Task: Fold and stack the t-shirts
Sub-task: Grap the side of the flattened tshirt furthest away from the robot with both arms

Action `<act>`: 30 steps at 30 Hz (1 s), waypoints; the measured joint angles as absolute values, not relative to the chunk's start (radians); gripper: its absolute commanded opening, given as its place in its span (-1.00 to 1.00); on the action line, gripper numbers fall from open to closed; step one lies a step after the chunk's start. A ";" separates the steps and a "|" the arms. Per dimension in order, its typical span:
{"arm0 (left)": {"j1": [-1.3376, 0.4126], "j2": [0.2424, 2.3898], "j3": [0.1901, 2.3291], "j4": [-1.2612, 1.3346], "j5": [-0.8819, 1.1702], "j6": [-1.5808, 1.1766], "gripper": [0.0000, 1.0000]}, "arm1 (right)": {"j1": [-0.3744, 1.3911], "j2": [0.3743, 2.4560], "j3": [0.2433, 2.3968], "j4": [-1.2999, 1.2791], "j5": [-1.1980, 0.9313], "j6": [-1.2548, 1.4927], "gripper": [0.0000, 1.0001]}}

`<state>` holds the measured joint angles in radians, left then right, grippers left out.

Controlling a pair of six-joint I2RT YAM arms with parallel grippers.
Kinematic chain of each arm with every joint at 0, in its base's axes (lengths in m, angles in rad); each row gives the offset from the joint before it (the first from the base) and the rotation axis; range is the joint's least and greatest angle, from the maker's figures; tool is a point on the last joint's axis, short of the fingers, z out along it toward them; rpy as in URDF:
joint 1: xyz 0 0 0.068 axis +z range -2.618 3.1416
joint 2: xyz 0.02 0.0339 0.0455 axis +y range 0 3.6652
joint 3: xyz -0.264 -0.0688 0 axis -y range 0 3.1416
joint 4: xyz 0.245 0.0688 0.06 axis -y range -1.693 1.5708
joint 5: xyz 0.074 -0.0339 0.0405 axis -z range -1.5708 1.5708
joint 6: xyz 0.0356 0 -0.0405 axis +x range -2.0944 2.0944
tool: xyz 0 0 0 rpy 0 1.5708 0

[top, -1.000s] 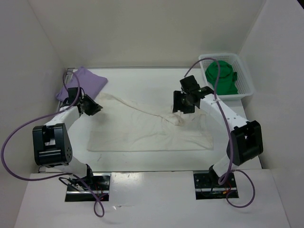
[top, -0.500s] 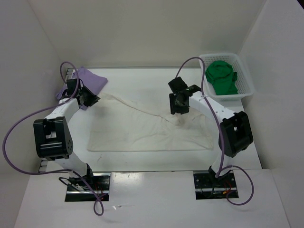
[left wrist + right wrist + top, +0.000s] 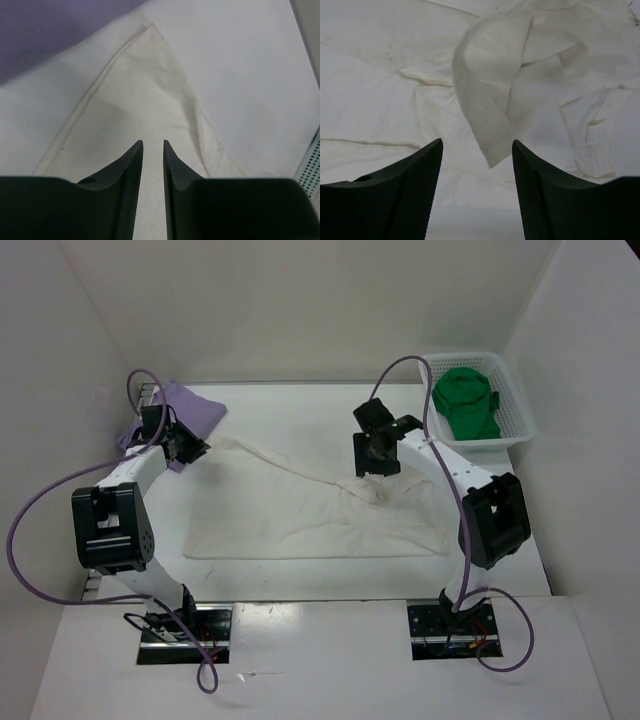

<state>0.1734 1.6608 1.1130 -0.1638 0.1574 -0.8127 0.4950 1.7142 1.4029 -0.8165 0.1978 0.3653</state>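
The cream t-shirt [image 3: 300, 515] lies spread across the table, with a bunched fold [image 3: 372, 490] near its right side. The lavender t-shirt [image 3: 192, 405] is folded at the back left. The green t-shirt [image 3: 468, 405] lies in the basket. My left gripper [image 3: 188, 447] hovers by the cream shirt's back-left corner [image 3: 150, 30], its jaws a narrow gap apart and nothing between them. The lavender t-shirt [image 3: 50, 30] shows beyond it. My right gripper [image 3: 376, 454] stands wide open just above the raised fold [image 3: 485, 100], holding nothing.
A white mesh basket [image 3: 522, 412] stands at the back right, its wall also at the edge of the left wrist view [image 3: 310, 167]. White enclosure walls close in the left, back and right sides. Purple cables loop off both arms.
The left gripper has moved a little toward the back, still by the cream shirt's corner. The right gripper has shifted a little left above the fold. The cream shirt lies as before.
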 measured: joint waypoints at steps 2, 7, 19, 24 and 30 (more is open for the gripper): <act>0.173 1.666 1.113 -0.164 0.157 -0.813 -0.39 | 0.495 1.721 1.402 -0.817 0.200 0.367 0.19; 0.173 1.675 1.129 -0.164 0.154 -0.813 -0.39 | 0.495 1.733 1.400 -0.818 0.193 0.368 -0.15; 0.173 1.765 1.240 -0.172 0.093 -0.811 -0.03 | 0.495 1.782 1.400 -0.831 0.190 0.373 -0.51; 0.173 1.842 1.318 -0.181 0.062 -0.812 0.04 | 0.495 1.783 1.400 -0.838 0.202 0.377 -0.96; 0.166 1.956 1.407 -0.184 0.031 -0.809 0.08 | 0.484 1.783 1.401 -0.839 0.195 0.382 -0.99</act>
<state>0.1658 1.9556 1.4075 -0.1837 0.0315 -0.8089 0.4839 1.7828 1.4010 -0.8394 0.1951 0.3820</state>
